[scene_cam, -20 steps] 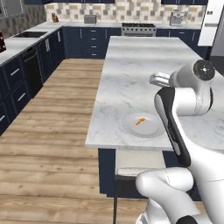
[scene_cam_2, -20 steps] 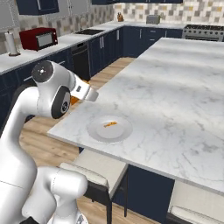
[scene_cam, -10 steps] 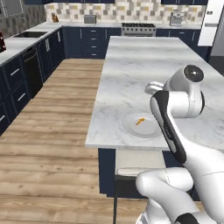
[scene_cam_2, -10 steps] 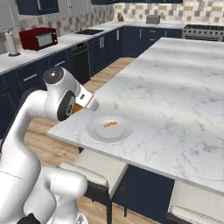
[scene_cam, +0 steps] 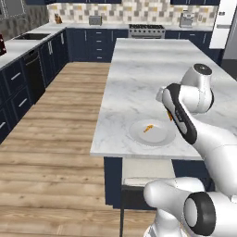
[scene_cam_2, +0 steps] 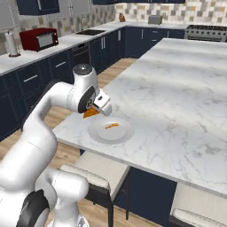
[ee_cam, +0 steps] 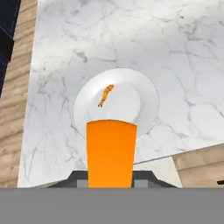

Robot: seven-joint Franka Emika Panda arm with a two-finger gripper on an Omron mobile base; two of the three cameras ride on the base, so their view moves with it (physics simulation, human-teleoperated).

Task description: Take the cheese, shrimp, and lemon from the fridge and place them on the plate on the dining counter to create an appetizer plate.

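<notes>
The white plate [scene_cam: 150,134] [scene_cam_2: 111,132] [ee_cam: 131,98] lies near the front edge of the marble dining counter [scene_cam: 139,74] [scene_cam_2: 186,84] [ee_cam: 109,39]. On it rests the shrimp [scene_cam: 147,128] [scene_cam_2: 111,126] [ee_cam: 105,95], a thin curved orange sliver. My gripper [scene_cam_2: 94,110] [ee_cam: 111,173] hangs above the plate's near rim, shut on the cheese [scene_cam_2: 91,112] [ee_cam: 110,151] [scene_cam: 169,115], an orange wedge that hides part of the plate in the hand view. The lemon is out of view; the fridge shows at the top right of the left base view.
A pale stool seat [scene_cam: 148,171] [scene_cam_2: 88,170] stands under the counter's front edge. Wood floor [scene_cam: 55,134] runs left of the island. Navy cabinets with a red microwave [scene_cam_2: 39,39] and a stove [scene_cam: 146,31] line the far walls.
The arm has swung in toward the plate, carrying the cheese from beside the counter's edge to just above the plate's rim. The shrimp has stayed in place.
</notes>
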